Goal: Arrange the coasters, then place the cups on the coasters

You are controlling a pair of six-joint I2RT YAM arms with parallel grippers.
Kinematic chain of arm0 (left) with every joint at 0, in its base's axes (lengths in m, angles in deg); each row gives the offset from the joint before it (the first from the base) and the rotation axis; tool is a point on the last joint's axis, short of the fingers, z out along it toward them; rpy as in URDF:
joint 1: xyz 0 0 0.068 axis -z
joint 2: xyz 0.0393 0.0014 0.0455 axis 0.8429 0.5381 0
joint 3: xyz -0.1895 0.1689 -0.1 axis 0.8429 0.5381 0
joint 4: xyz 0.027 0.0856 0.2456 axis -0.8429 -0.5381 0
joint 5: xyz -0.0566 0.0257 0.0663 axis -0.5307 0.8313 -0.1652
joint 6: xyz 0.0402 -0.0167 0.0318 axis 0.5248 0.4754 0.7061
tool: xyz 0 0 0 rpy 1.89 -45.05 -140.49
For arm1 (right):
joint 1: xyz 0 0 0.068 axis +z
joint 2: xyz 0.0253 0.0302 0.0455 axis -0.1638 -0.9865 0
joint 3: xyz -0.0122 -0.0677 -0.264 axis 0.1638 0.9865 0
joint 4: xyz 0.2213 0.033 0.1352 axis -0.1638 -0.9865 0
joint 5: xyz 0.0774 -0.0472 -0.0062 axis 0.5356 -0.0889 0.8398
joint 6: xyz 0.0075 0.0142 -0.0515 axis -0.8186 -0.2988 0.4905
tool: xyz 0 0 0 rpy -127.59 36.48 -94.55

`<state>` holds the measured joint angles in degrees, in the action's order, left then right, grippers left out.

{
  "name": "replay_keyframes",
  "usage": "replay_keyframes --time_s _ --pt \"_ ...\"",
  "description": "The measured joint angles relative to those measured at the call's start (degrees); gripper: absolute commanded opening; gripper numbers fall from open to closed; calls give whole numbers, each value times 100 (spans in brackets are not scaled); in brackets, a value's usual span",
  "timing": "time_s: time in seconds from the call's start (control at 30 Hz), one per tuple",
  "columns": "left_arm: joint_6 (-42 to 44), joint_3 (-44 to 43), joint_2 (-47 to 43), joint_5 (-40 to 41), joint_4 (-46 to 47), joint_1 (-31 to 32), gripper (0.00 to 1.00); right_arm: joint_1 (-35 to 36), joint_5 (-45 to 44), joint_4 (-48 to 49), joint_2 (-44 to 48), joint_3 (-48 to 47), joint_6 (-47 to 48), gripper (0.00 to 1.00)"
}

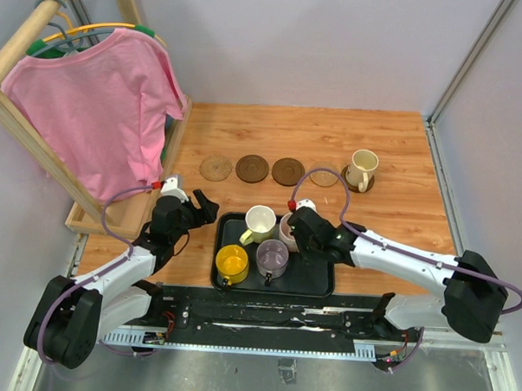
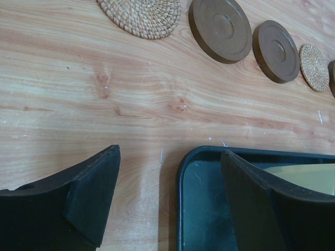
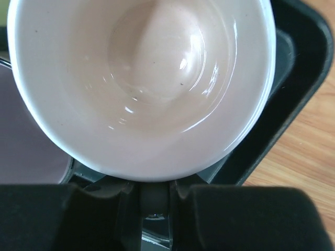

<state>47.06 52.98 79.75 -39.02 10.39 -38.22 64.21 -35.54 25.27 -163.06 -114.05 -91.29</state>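
The right pincer point(image 3: 154, 206) was shut narrowly on the handle of the pale pink cup point(image 3: 141, 78), a black pad on either side of it. The cup was upright and empty at the far right part of the black tray point(image 1: 326, 289); whether it rested on the tray or hung just above it could not be told. Just beside it was the greyish purple cup point(image 1: 272, 257), with the cream-white cup point(image 1: 261, 221) and the bright yellow cup point(image 1: 232, 263) further left in the same tray.

The left pincer point(image 2: 170, 157) stood wide and held nothing, one finger over the bare worktop point(image 2: 78, 89) and the other over the tray's far left corner.

Beyond the tray the coasters lay in a row: a cork coaster point(image 1: 216, 168), two dark wood coasters point(image 1: 252, 168) point(image 1: 288, 171), a second cork one point(image 1: 324, 177), then a dark one point(image 1: 366, 186) under the pale yellow-cream cup point(image 1: 362, 168)
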Motion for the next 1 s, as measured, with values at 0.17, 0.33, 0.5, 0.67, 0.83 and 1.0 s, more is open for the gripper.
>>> replay_keyframes --time_s 0.17,0.33,0.5,0.67,0.83,1.0 --pt "2 0 0 0 4 0 81 94 -367 -334 101 -490 -20 1" --pt "7 0 0 2 2 0 81 94 -1045 -778 46 -1045 -76 1" --pt "15 0 0 -2 4 0 81 -57 -1513 -922 -304 -1475 -129 1" --pt "79 0 0 -57 -7 0 81 -793 -1462 -798 -730 -1681 -131 1" --pt "199 -31 52 -133 -87 0 81 -1604 -1215 -654 -1209 -2087 39 1" --pt "284 -70 173 -175 -122 0 81 -2098 -1010 -457 -1779 -2667 236 1"
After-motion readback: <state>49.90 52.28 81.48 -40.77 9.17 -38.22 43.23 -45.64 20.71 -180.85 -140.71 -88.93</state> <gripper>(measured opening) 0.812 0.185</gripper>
